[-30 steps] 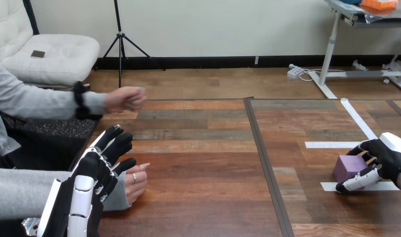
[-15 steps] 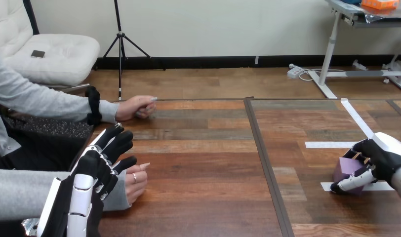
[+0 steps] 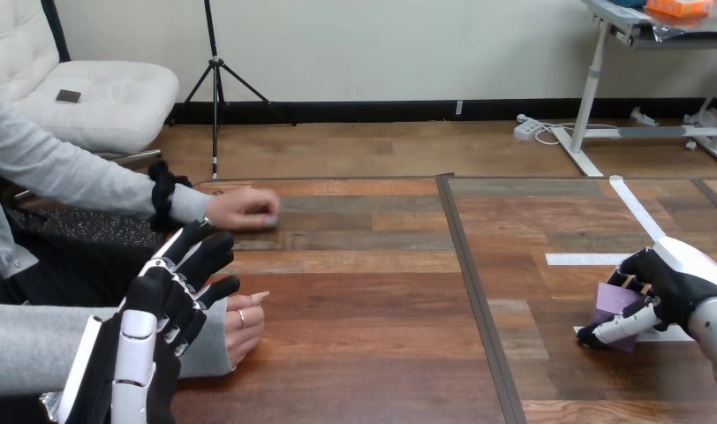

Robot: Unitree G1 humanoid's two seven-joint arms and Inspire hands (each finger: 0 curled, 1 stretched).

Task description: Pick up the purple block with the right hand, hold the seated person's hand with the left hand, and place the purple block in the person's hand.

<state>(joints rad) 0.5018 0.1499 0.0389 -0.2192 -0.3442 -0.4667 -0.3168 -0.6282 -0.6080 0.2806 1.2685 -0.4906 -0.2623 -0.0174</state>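
The purple block [image 3: 613, 305] sits at the table's right, on a strip of white tape, tilted a little. My right hand [image 3: 668, 287] is closed round it, fingers over its far side and thumb [image 3: 615, 328] along its near edge. My left hand [image 3: 174, 287] stands open at the lower left, fingers straight, above the wrist of the person's nearer hand [image 3: 243, 325], which lies on the table. I cannot tell whether they touch. The person's farther hand [image 3: 242, 208] rests closed on the table further back.
Strips of white tape [image 3: 637, 212] mark the right half of the table. A dark seam [image 3: 470, 283] runs front to back through the middle of the wooden top.
The person's farther hand has come down from the air onto the table. My right hand has closed further round the purple block, which has tipped and shifted slightly nearer.
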